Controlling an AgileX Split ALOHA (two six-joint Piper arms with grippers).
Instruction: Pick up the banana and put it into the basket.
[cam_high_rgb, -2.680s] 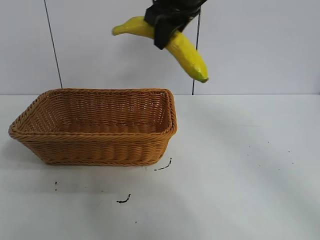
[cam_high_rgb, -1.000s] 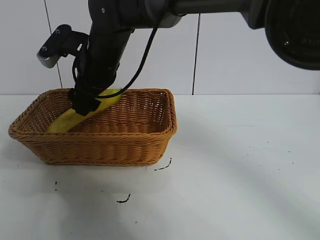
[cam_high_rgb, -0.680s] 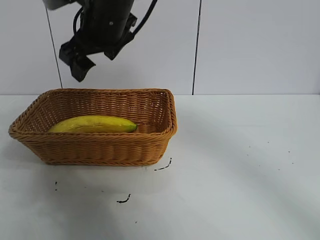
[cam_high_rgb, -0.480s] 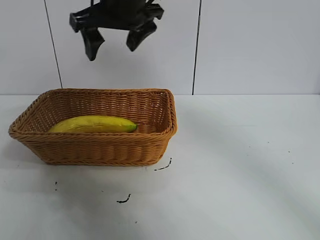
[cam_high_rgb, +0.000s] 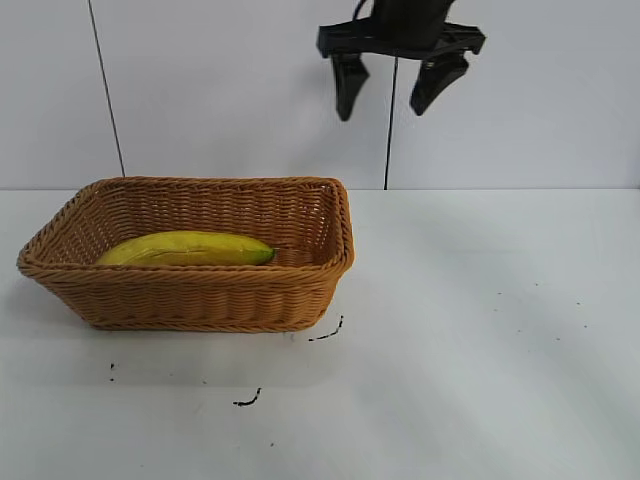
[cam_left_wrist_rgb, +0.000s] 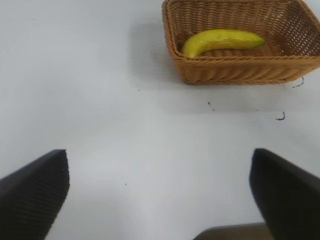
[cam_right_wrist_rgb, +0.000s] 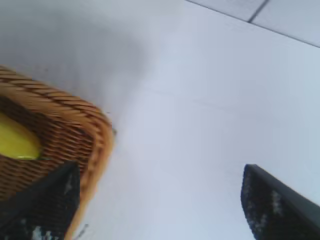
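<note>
From the front of the table, the banana (cam_high_rgb: 187, 248) lies flat on the floor of the basket (cam_high_rgb: 200, 300), along its near wall, with its greenish tip toward the basket's right half. The right gripper (cam_high_rgb: 393, 88) hangs high above the table (cam_high_rgb: 480, 340), up and to the right of the basket's right rim, its two fingers spread wide with nothing between them and well apart from the fruit. So the main job looks done: banana in, nothing gripped. Through the left wrist camera, the banana (cam_left_wrist_rgb: 222, 40) again sits inside the basket (cam_left_wrist_rgb: 240, 75), far off across bare tabletop; the left gripper (cam_left_wrist_rgb: 160, 192) shows only as two dark fingers at the edges of the picture, standing wide apart and holding nothing, and that arm seems parked. Through the right wrist camera, one corner of the basket (cam_right_wrist_rgb: 75, 130) appears with a bit of yellow banana (cam_right_wrist_rgb: 17, 141) inside it, and the right gripper's fingers (cam_right_wrist_rgb: 50, 200) frame an empty stretch of table beside the basket. What is left, I'd judge, is only for the right arm to go back to rest.
</note>
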